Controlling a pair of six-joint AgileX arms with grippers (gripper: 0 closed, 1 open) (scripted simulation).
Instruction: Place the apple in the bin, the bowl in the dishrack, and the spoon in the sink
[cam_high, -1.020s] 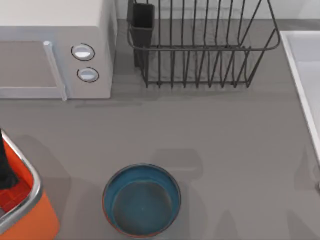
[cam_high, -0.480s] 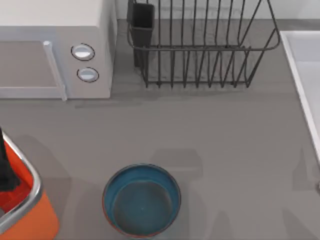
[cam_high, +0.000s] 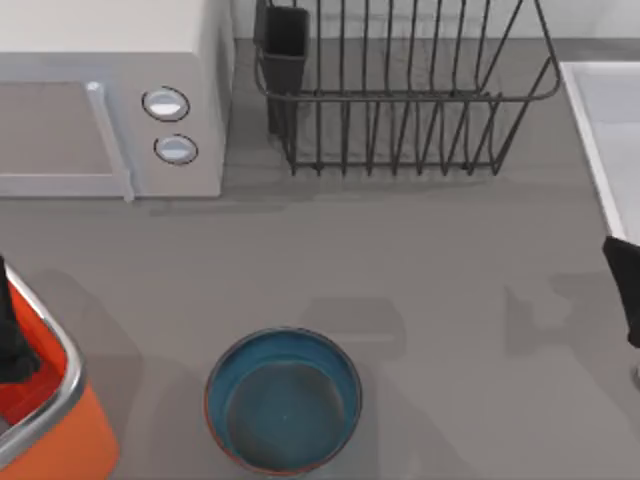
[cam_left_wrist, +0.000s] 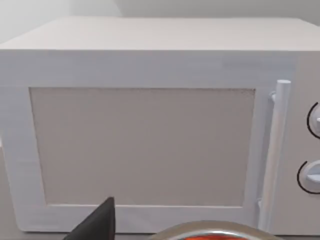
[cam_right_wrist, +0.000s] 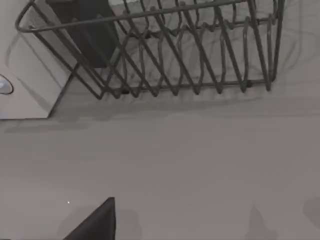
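The bowl (cam_high: 283, 400), teal-blue inside with a reddish rim, stands upright near the table's front edge, with nothing in it. At the front left corner sits the orange bin (cam_high: 62, 398) with its silver rim (cam_left_wrist: 210, 233). My left gripper (cam_high: 10, 338) hangs over the bin's red inside. At the table's right edge, beside the sink (cam_high: 612, 120), my right gripper (cam_high: 625, 288) comes into the top view, far from the bowl. The black wire dishrack (cam_high: 400, 95) (cam_right_wrist: 165, 55) stands at the back with nothing in it. The apple and the spoon are out of view.
A white microwave (cam_high: 110, 95) (cam_left_wrist: 150, 135) with two round knobs takes up the back left. The dishrack's dark cutlery cup (cam_high: 284, 55) (cam_right_wrist: 87, 35) stands at its left corner. Bare grey tabletop lies between the bowl, the rack and the sink.
My right gripper has come into the top view at the right edge, and its shadow has slid left across the table. The left gripper has barely shifted over the bin.
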